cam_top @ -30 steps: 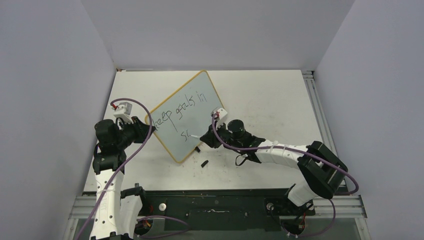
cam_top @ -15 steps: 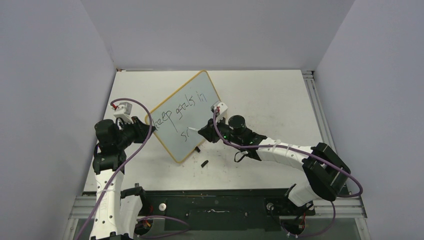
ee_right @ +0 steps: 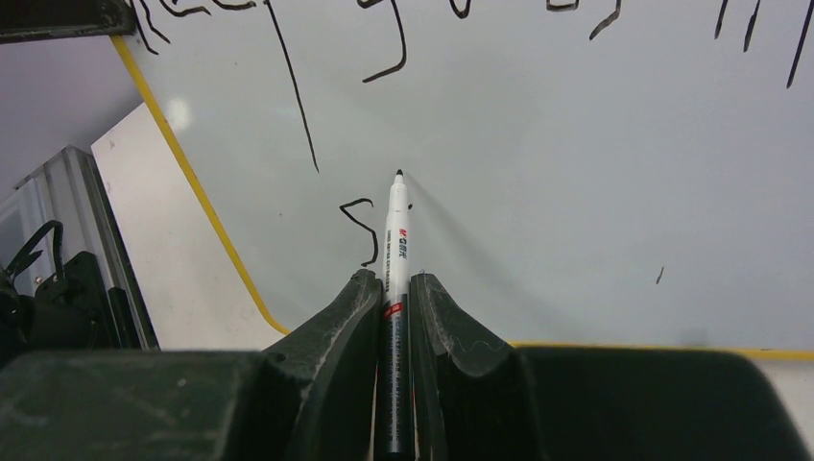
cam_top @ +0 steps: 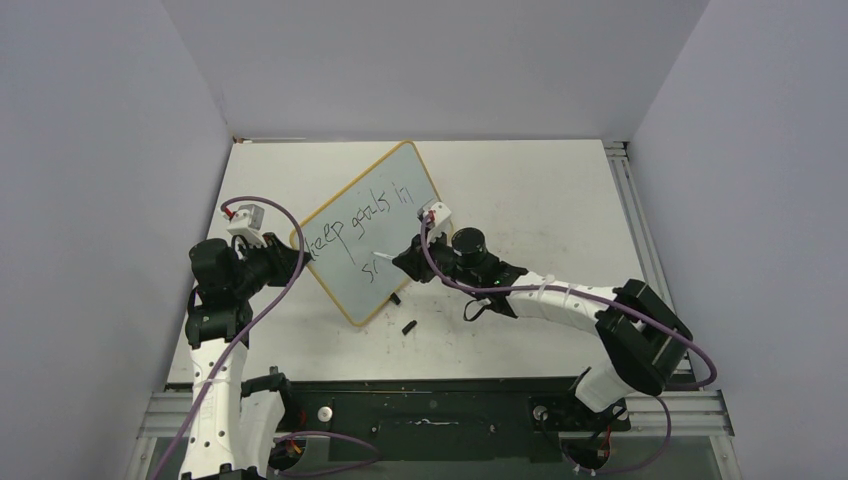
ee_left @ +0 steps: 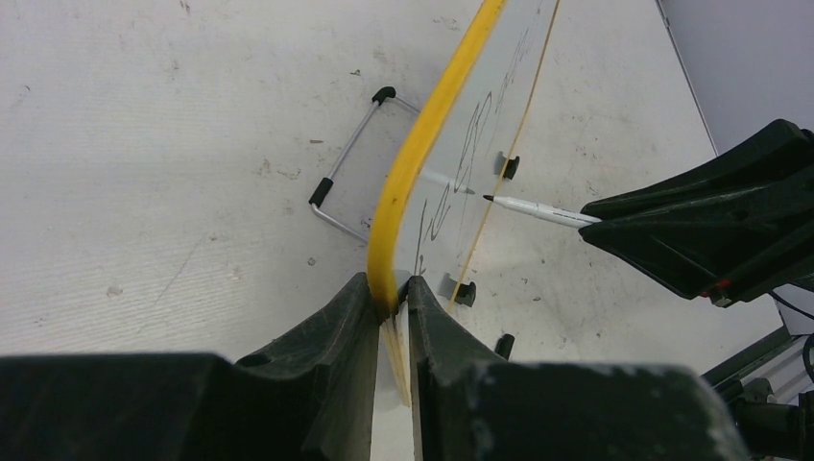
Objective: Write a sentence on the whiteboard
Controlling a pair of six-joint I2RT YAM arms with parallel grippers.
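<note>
Right wrist: right end effector (ee_right: 392, 286) clamps marker (ee_right: 397, 226), tip near whiteboard (ee_right: 576, 144).

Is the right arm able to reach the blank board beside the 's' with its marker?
Probably yes: the marker tip sits right by the s, the whiteboard beyond is bare, and the left gripper holds its rim.

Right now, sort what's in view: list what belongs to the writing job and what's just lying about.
In use: whiteboard; unfinished sentence; marker; left gripper, clamping the board's rim; right gripper, holding the marker.
Lying about: small black piece on the table near the board's corner.
</note>
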